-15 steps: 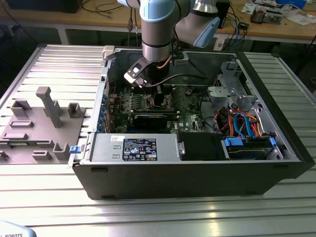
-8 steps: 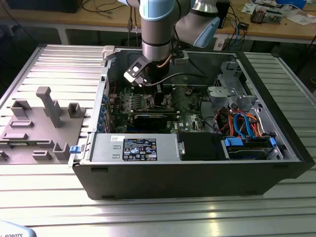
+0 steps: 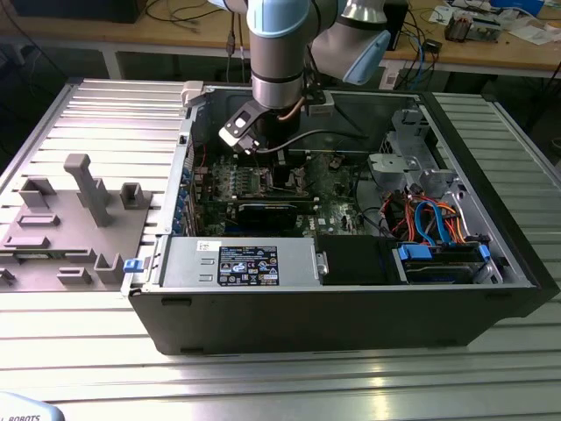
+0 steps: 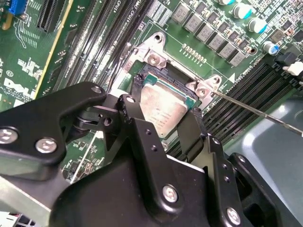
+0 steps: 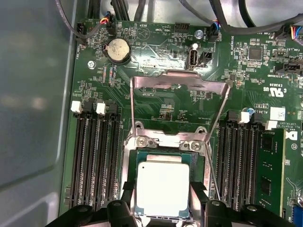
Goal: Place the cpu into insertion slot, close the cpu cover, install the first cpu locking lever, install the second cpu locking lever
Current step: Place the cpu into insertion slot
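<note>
**Ribbed metal bench, open case, chip gripped at the socket**

Ribbed silver table (image 3: 280, 377) carries a black computer case (image 3: 351, 307) lying on its side with the panel off. A grey arm with pale blue joints (image 3: 280, 53) drops straight down into it. Inside lies a green motherboard (image 5: 156, 52), matt and busy with small parts, long black memory slots (image 5: 94, 156) and a round coin cell (image 5: 117, 49). The cpu cover (image 5: 189, 84), a thin silvery frame with an open middle, stands swung up. A thin wire lever (image 4: 255, 111) juts out aslant. The black gripper (image 5: 162, 198) (image 4: 165, 106) clasps the cpu (image 5: 162, 187) (image 4: 163, 113), one finger on each opposite edge. That flat square chip with its dull silver top sits within the insertion slot (image 5: 163, 138) (image 4: 156, 56), inside the slot's shiny rim. Whether it is fully seated I cannot tell
</note>
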`<state>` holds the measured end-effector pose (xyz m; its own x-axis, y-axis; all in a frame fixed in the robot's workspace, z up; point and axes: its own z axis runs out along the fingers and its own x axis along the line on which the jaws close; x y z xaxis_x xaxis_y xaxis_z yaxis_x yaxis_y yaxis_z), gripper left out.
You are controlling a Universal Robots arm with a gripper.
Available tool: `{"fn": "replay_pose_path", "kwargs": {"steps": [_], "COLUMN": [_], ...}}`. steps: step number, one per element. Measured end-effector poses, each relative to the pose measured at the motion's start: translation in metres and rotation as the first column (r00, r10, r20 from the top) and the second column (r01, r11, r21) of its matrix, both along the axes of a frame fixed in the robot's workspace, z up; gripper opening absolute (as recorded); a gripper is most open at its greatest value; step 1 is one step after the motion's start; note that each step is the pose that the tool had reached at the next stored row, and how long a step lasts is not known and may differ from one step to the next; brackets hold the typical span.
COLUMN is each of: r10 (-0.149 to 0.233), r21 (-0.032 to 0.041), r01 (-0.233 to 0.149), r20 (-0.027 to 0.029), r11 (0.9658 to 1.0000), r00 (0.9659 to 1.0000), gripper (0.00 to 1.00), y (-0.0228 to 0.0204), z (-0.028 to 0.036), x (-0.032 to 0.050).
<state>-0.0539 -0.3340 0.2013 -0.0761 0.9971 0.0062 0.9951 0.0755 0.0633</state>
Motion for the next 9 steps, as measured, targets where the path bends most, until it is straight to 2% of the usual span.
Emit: {"fn": "replay_pose_path", "kwargs": {"steps": [9], "r10": [0.0], "r21": [0.0002], "r01": [0.0], "r20": [0.0001], "r11": [1.0], "r00": [1.0], "gripper": [0.55], "y": [0.0], "z": [-0.001], "x": [-0.001]}}
